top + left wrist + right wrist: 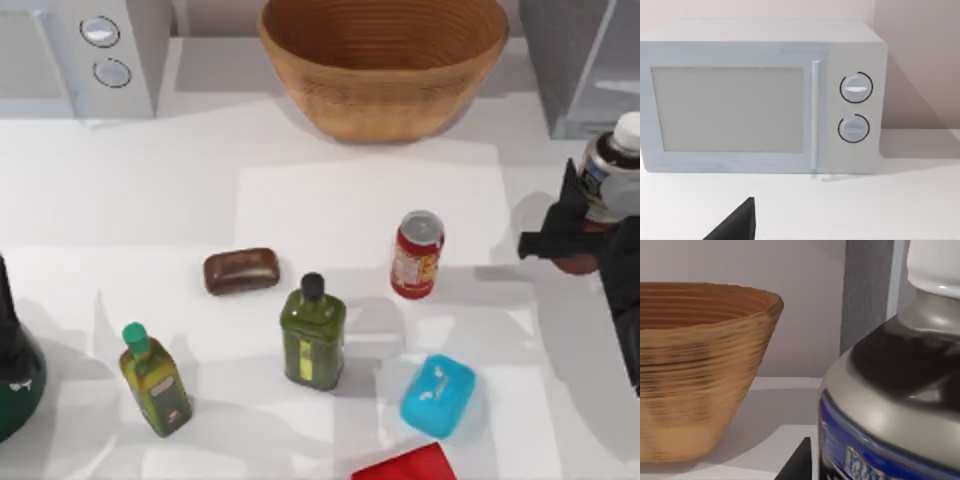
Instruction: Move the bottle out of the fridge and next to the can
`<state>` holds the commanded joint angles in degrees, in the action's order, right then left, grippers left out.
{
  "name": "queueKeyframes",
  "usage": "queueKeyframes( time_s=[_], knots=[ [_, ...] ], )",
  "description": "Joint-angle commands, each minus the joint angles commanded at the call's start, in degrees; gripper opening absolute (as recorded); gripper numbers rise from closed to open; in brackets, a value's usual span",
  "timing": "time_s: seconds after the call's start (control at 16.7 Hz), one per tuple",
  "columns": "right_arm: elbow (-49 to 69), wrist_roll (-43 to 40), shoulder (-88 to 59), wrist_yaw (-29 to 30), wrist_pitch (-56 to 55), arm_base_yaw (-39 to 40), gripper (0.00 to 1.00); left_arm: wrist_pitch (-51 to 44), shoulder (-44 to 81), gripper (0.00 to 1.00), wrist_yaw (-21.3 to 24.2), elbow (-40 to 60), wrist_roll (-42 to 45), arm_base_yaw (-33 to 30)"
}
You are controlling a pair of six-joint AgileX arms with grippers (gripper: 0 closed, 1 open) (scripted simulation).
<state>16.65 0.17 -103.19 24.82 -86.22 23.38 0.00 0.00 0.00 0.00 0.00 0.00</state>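
Bottle, tall, grey with a dark band, white cap, blue label [612, 170], stands upright at the right edge of the white surface [360, 210], just outside the grey box-like fridge [580, 60] at far right. Right gripper [572, 232] is closed around its lower body, black fingers [545, 243] pressed to it; the right wrist view has the bottle's shoulder and cap close up [900, 385].

Small red can with silver top [417, 254] lies left of the held bottle, slightly nearer, open surface between them. Judgement: the carry runs leftward, bottle axis kept vertical; right arm is the nearer one.

Around: woven wicker bowl [385, 60] far centre, olive-green black-capped bottle [313, 335] and blue soap-like block [438, 396] nearer than the can, neither on the direct path.

Left arm parked at left, facing the white two-knob microwave [760, 95]; its grip state cannot be told.
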Motion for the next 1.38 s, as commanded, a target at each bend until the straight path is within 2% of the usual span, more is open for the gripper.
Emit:
queueKeyframes(
  time_s=[0.48, 1.08, 1.38],
  knots=[
    [0.0, 0.0, 0.0, 0.0, 0.0, 0.0, 0.98, 0.0, 0.0, 1.0, 0.0, 0.0, 0.0, 0.0],
    [-0.02, 0.04, 0.17, 0.06, -0.03, 0.05, 1.0, 0.0, 0.0, 1.0, 0.0, 0.0, 0.0, 0.0],
    [-3.31, 0.81, 3.23, 1.94, -0.81, 2.61, 1.0, 0.0, 0.0, 1.0, 0.0, 0.0, 0.0, 0.0]
  ],
)
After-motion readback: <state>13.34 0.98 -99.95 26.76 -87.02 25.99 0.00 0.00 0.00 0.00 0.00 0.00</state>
